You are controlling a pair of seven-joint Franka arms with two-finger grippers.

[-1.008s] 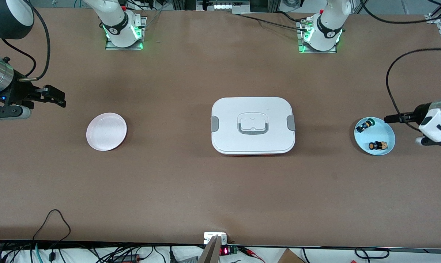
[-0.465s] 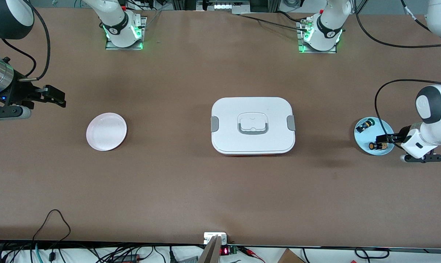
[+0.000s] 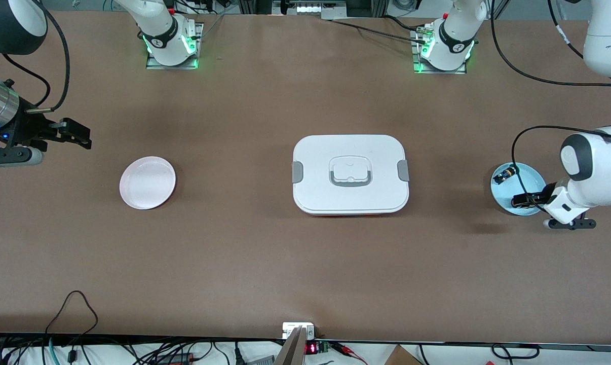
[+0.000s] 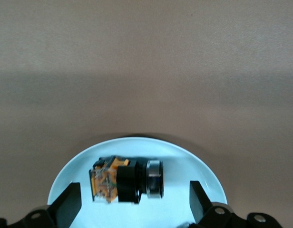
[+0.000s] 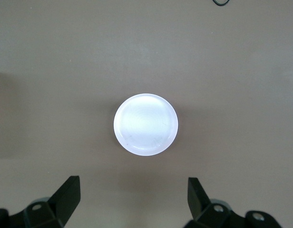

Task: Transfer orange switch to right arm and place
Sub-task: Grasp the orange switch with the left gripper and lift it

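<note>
Orange switch lying sideways in blue dish, between wide-open fingers of left gripper. Likely light, rigid, slippery; best pinched across black body. Right gripper open, empty, waiting above white plate.

I saw the lidded box at mid-surface. Toward the right arm's end sat 1 plate; toward the left arm's end, another plate held 2 switches, the orange switch nearer the front camera than the other switch.
</note>
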